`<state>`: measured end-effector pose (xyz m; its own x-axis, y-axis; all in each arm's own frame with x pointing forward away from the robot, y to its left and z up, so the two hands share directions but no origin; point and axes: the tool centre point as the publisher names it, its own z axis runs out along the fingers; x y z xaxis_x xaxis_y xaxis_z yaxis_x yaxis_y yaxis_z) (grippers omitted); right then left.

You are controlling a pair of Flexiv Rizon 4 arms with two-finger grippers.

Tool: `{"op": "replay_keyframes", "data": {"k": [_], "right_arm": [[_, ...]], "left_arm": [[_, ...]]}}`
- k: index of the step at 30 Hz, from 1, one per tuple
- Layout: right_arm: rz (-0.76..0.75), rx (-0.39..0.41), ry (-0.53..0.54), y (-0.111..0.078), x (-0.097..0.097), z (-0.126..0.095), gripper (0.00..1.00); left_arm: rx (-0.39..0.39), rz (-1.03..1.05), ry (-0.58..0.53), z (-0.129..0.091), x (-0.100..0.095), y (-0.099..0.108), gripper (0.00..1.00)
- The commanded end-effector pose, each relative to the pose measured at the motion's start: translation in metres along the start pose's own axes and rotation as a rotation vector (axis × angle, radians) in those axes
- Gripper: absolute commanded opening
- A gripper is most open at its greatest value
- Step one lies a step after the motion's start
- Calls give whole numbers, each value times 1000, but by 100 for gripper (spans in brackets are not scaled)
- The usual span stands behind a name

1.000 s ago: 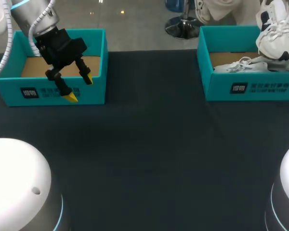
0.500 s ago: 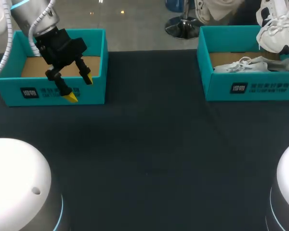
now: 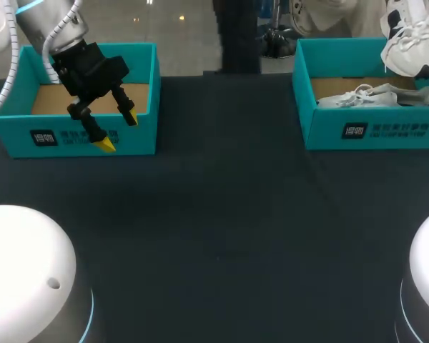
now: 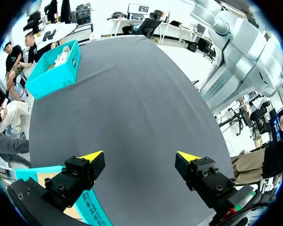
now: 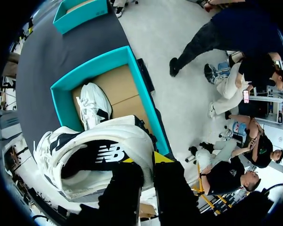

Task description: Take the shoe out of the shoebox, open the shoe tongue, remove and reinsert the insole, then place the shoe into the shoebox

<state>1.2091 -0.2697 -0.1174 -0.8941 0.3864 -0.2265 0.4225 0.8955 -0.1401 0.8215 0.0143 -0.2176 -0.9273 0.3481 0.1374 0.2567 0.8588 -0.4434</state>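
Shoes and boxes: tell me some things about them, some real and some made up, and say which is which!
1. The left gripper is open. True.
2. The left box has a shoe in it. False: only its brown bottom shows inside.
3. The right gripper holds a shoe up in the air. True.
4. The right box is empty. False: the other shoe lies in it.
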Motion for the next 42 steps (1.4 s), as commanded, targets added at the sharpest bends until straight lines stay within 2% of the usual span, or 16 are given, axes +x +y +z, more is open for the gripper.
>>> {"op": "replay_keyframes", "data": {"k": [1, 6, 8, 16, 19, 41, 42], "right_arm": [[101, 94, 81, 5, 0, -7, 0], [296, 93, 115, 2, 10, -11, 0], [384, 52, 96, 0, 14, -14, 0], [645, -29, 79, -16, 29, -15, 0], [637, -57, 57, -8, 32, -14, 0], [637, -57, 57, -8, 32, -14, 0], [675, -47, 55, -10, 31, -12, 0]], "left_arm": [[-2, 0, 1, -1, 0, 0, 100], [-2, 0, 1, -1, 0, 0, 100], [-2, 0, 1, -1, 0, 0, 100], [-2, 0, 1, -1, 0, 0, 100], [-2, 0, 1, -1, 0, 0, 100], [-2, 0, 1, -1, 0, 0, 100], [-2, 0, 1, -1, 0, 0, 100]]}}
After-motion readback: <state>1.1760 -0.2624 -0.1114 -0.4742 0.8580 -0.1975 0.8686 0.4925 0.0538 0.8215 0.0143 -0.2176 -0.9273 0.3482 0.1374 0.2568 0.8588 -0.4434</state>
